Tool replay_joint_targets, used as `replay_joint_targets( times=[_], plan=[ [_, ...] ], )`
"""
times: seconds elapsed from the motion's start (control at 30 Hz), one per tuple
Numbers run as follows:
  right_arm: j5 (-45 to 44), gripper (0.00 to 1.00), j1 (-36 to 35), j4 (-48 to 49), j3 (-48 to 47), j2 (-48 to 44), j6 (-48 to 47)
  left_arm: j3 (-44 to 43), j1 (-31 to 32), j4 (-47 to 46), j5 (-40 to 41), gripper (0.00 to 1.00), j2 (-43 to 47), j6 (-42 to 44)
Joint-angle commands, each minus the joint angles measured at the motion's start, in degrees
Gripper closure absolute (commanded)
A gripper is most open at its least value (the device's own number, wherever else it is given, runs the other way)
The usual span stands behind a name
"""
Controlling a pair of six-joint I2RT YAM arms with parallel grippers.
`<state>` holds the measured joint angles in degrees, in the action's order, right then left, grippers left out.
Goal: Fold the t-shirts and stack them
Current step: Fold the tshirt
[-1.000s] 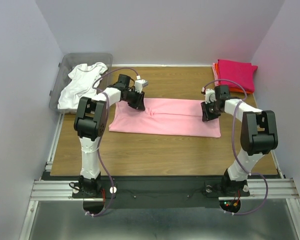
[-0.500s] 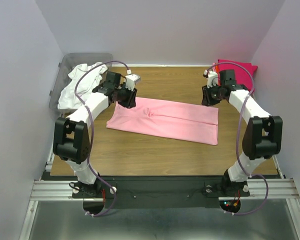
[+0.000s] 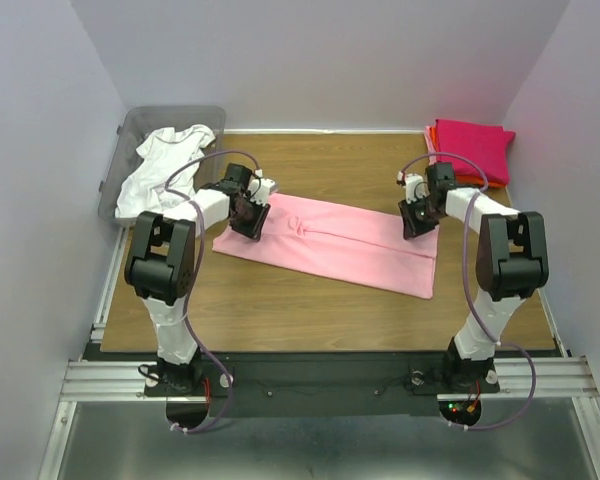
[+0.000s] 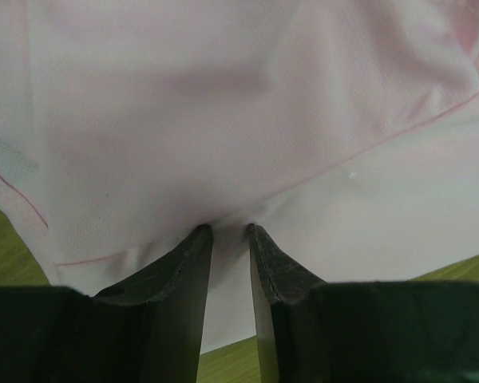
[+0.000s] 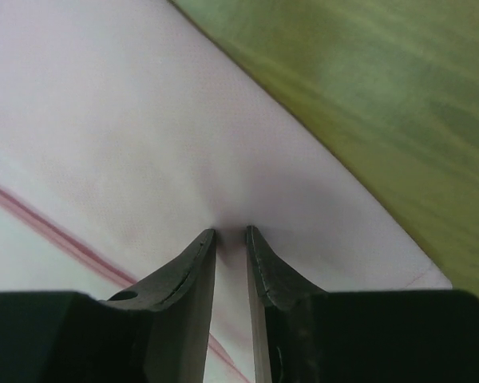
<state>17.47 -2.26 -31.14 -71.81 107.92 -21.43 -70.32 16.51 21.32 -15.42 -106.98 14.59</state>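
The light pink t-shirt (image 3: 330,245) lies folded as a long strip across the middle of the table, slanting down to the right. My left gripper (image 3: 248,212) is part open at its far left corner, with the cloth under the tips in the left wrist view (image 4: 230,230). My right gripper (image 3: 417,218) is part open at the far right corner, also seen in the right wrist view (image 5: 231,231). The white t-shirt (image 3: 165,165) lies crumpled in the bin. A folded magenta shirt (image 3: 472,145) tops the stack at the back right, with an orange edge (image 3: 433,140) under it.
The clear grey bin (image 3: 130,125) stands at the back left corner. Purple walls close in the back and both sides. Bare wood (image 3: 320,310) shows between the pink shirt and the table's near edge.
Both grippers have come toward the near side and lower with the pink shirt's far corners. The shirt now lies flatter and reaches a little nearer to the front.
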Motion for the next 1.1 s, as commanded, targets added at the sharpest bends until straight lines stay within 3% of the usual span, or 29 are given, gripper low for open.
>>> replay_joint_targets(
  times=[0.0,0.1,0.13,0.23,0.27,0.37,0.47,0.57,0.67,0.9,1.07],
  plan=[
    [1.5,0.72,0.2,-3.1,6.8,-4.6,-1.5,-6.9,0.3,1.3,4.0,0.63,-7.3,2.5],
    [4.0,0.73,-0.7,-4.6,10.4,-7.5,-0.9,-18.8,0.2,3.6,4.1,0.65,-15.4,5.9],
    [6.1,0.74,-2.3,-5.6,12.2,-8.9,-0.5,-28.2,0.2,6.5,3.3,0.65,-21.1,6.9],
    [10.0,0.75,-7.6,-10.7,14.2,-9.8,0.4,-45.5,0.4,11.2,1.0,0.64,-31.1,7.6],
    [11.5,0.75,-12.7,-12.2,13.5,-9.8,0.8,-58.6,0.4,12.6,-0.6,0.63,-33.6,6.9],
    [25.0,0.72,-15.3,-15.5,9.4,-11.8,4.2,-75.3,0.4,15.9,-2.9,0.6,-38.9,4.5],
    [25.2,0.69,-15.1,-16.1,4.7,-13.3,4.9,-66.9,0.3,9.7,-4.0,0.58,-31.2,3.3],
    [21.7,0.68,-14.6,-14.2,2.4,-14.6,3.5,-41.4,0.4,-2.4,-6.8,0.57,-15.2,0.7],
    [19.2,0.69,-14.6,-10.5,3.3,-11.3,4.3,-30.9,1.2,-4.0,-9.9,0.57,-9.8,-2.1],
    [19.7,0.72,-14.6,-1.1,7.7,-6.1,8.7,-21.9,2.7,-5.3,-14.5,0.61,-10.5,-4.4],
    [20.8,0.72,-15.1,2.9,11.8,-4.3,11.7,-23.1,3.6,-4.9,-14.3,0.61,-14.9,-4.6]
  ],
)
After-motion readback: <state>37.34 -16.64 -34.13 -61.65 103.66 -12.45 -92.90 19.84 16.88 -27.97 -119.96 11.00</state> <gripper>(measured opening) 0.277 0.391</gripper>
